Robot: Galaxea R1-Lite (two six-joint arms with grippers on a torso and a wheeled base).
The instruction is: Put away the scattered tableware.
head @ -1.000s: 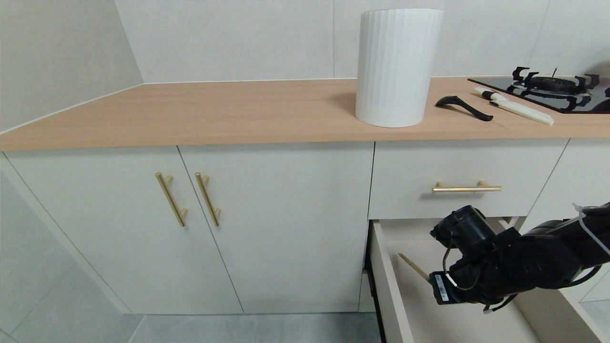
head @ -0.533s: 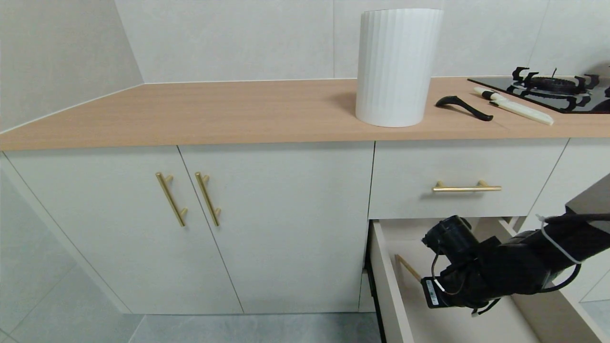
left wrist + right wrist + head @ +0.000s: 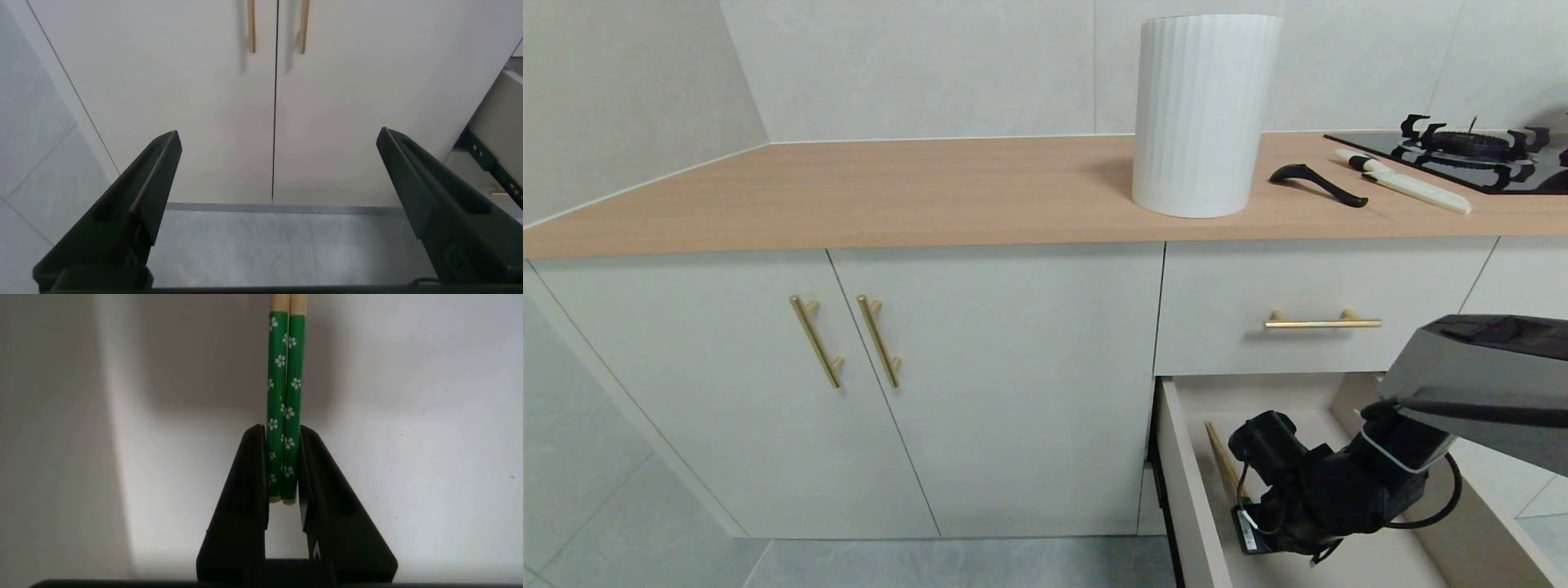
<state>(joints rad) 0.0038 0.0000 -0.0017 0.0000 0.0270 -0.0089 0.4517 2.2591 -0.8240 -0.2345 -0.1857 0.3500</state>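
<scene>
Chopsticks (image 3: pixel 282 408) are sitting in the open drawer (image 3: pixel 1184 482), but they're not let go of yet.

The right gripper (image 3: pixel 284 449) is pinching the green flowered ends between its fingers (image 3: pixel 245 482), and the pair is pointing toward the back of the drawer, close along its side wall. I can't tell if they're touching the drawer floor. The right arm is hanging low, bent down into the drawer from the side. I'm guessing this is the early-to-middle part of the job, because above the drawer on the counter (image 3: pixel 890 188) a white knife (image 3: pixel 1409 186) and a black-handled tool (image 3: pixel 1319 184) are lying out, waiting next to a tall white ribbed container (image 3: pixel 1201 114). The left gripper (image 3: pixel 278 139) is idling off to the drawer's side, facing the cabinet doors (image 3: pixel 278 82) with its fingers spread wide and holding nothing.
</scene>
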